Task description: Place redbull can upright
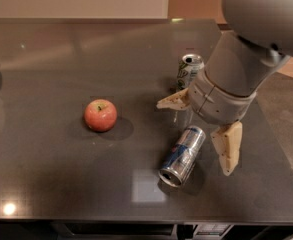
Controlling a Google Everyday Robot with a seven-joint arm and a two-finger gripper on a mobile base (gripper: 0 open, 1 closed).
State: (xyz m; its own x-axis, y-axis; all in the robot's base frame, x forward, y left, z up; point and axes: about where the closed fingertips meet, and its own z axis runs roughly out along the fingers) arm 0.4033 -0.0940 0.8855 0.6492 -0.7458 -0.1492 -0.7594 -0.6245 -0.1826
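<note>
The redbull can [182,155] lies on its side on the dark table [46,174], blue and silver, with a shiny end facing the front edge. My gripper [200,129] hangs just above the can's far end, open, with one cream finger [172,102] to the left and the other finger [227,146] to the right of the can. It holds nothing. The grey arm comes in from the upper right.
A white-and-green can [188,70] stands upright behind the gripper, partly covered by the arm. A red apple [100,115] sits at the left of the middle. The table's front edge runs along the bottom and its right edge is near the arm.
</note>
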